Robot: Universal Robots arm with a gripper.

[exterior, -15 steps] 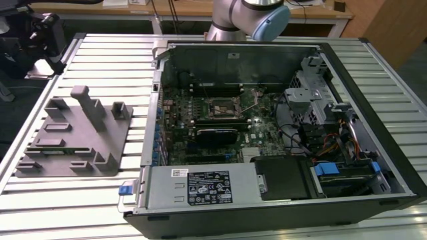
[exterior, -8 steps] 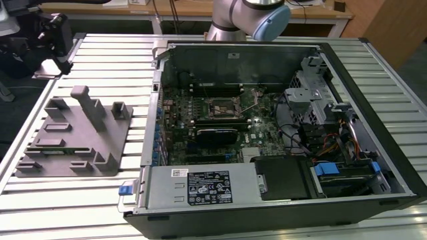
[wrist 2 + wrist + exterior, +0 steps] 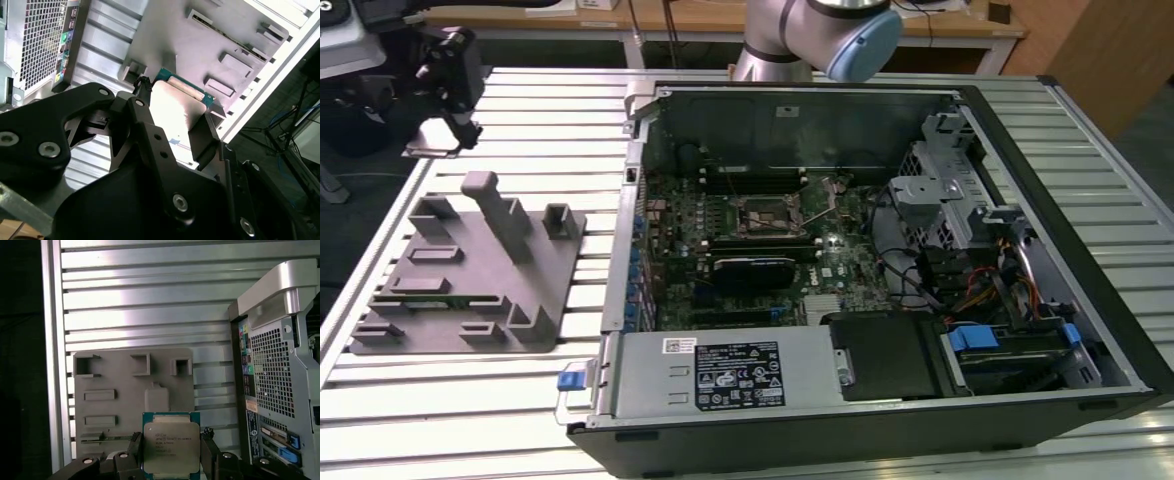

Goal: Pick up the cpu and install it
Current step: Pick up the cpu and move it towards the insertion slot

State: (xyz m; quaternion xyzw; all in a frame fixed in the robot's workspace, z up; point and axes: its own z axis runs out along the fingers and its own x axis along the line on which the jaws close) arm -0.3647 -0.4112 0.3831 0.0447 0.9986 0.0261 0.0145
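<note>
Silvery cpu (image 3: 171,450) clamped by its edges in my tool (image 3: 171,440), held clear of the grey tray (image 3: 115,380), I reckon to spare its underside

Counts, by kind. One cpu (image 3: 170,450). One gripper (image 3: 171,440), mine, with two black fingers (image 3: 210,452), one at each side of the chip. One grey tray (image 3: 125,385); in the first wrist view I count three box-shaped posts along one of its edges. One open computer case (image 3: 1067,200), holding one motherboard (image 3: 761,240) and one labelled power supply (image 3: 720,375). One slatted metal table (image 3: 547,110).
</note>
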